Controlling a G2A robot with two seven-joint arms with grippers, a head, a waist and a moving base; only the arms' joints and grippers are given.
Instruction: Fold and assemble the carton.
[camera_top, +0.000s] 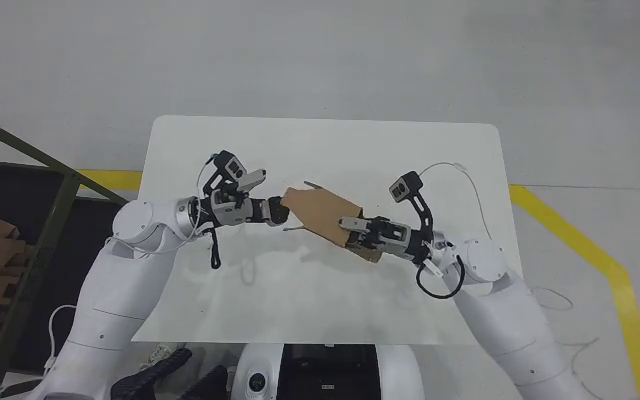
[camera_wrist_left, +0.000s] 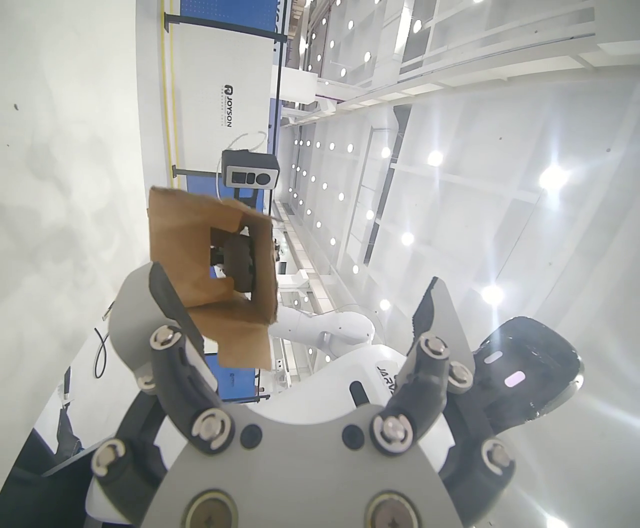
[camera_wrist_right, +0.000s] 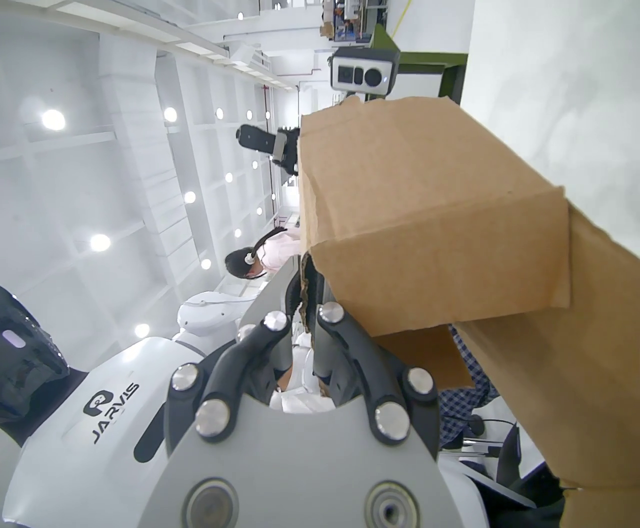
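A brown cardboard carton (camera_top: 322, 212) is held above the middle of the white table (camera_top: 200, 150), tilted, between the two grippers. My right gripper (camera_top: 352, 238) is shut on a carton wall at its right end; in the right wrist view the fingers (camera_wrist_right: 325, 325) pinch a torn cardboard edge of the carton (camera_wrist_right: 425, 220). My left gripper (camera_top: 281, 212) is at the carton's left end and stands open. In the left wrist view the carton (camera_wrist_left: 210, 260) shows its open end with flaps, one flap lying against one finger (camera_wrist_left: 170, 305), the other finger (camera_wrist_left: 435, 320) well apart.
The table's front edge lies just below both arms. A dark green frame (camera_top: 40, 170) stands off the table's left side. A white cable (camera_top: 470, 190) trails from the right wrist over the table's right part.
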